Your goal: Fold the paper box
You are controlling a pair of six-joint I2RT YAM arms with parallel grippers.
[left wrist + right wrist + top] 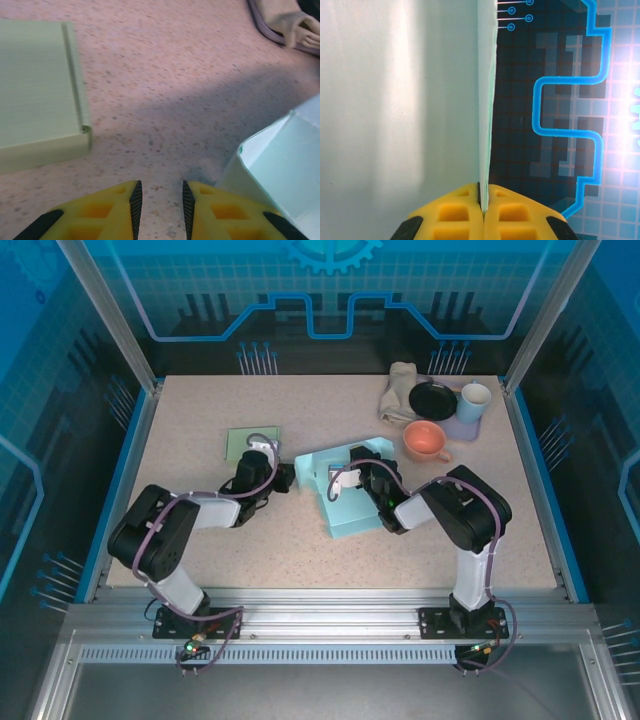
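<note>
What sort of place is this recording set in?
Probably a robot lab test booth, not a home: an aluminium frame encloses a speckled table, blue circuit-print panels stand behind it, and a paper box lies on the table as a work piece.

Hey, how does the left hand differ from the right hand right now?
The left hand is open, holding nothing; the right hand is shut on a thin wall of the paper box. The left hand points down at the table; the right hand faces the blue backdrop. Both are yellow and black.
</note>
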